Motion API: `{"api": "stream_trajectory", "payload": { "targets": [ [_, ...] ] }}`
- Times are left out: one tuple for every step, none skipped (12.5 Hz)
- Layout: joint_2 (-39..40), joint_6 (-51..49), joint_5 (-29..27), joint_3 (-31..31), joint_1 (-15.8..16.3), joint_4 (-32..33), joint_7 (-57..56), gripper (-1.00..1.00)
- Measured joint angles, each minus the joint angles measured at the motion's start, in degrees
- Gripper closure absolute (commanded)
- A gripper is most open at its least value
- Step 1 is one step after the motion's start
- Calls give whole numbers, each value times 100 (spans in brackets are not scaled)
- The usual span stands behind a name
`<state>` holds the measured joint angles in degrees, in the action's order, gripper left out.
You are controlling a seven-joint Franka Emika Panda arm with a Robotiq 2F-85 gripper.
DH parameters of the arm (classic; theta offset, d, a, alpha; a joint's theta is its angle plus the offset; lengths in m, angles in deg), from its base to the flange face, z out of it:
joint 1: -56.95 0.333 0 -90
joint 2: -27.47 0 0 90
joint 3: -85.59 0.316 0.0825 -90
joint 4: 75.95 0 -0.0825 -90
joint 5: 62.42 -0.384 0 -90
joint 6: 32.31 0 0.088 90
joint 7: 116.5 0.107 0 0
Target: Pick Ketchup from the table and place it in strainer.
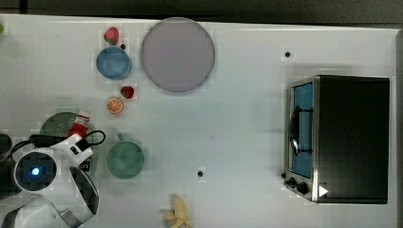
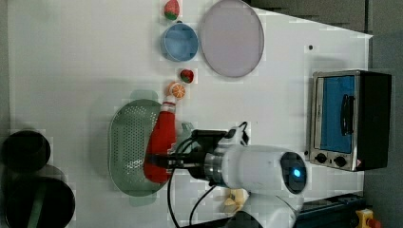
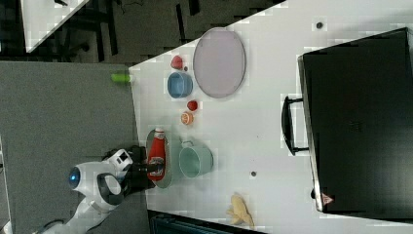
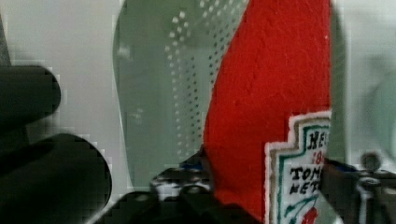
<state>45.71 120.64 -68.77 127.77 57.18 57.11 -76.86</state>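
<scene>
I have the ketchup (image 2: 161, 142) over the strainer (image 2: 128, 137), so the pick and carry look done; only the release and retreat remain. My gripper (image 2: 157, 161) pinches the bottle's lower body. It is slim and red, with a white-edged label and a pale cap pointing to twelve o'clock in the left view, toward the orange slice (image 2: 177, 90).
</scene>
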Motion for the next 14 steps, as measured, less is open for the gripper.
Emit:
{"api": "stream_trajectory", "payload": {
  "targets": [
    [141, -6, -5, -8, 23, 0, 51, -71],
    [236, 11, -10, -53, 71, 11, 93, -93],
    [295, 22, -36, -67, 83, 11, 115, -100],
    [302, 28, -75, -50, 63, 0, 122, -100],
    [246, 28, -116, -45, 59, -11, 133, -100],
    [169, 28, -120, -36, 46, -45, 147, -100],
    [50, 11, -104, -39, 19, -78, 146, -100],
    [-157, -17, -88, -50, -37, -101, 147, -100],
    [-424, -56, -88, -92, -111, -134, 152, -100],
    [-667, -207, -89, -145, -188, -257, 159, -100],
    [-906, -481, -97, -218, -281, -448, 159, -100],
    [-1202, -795, -101, -333, -398, -593, 159, -100],
    [-1475, -1161, -102, -473, -540, -783, 159, -100],
    [-1662, -1634, -184, -657, -680, -1063, 162, -100]
  ]
}}
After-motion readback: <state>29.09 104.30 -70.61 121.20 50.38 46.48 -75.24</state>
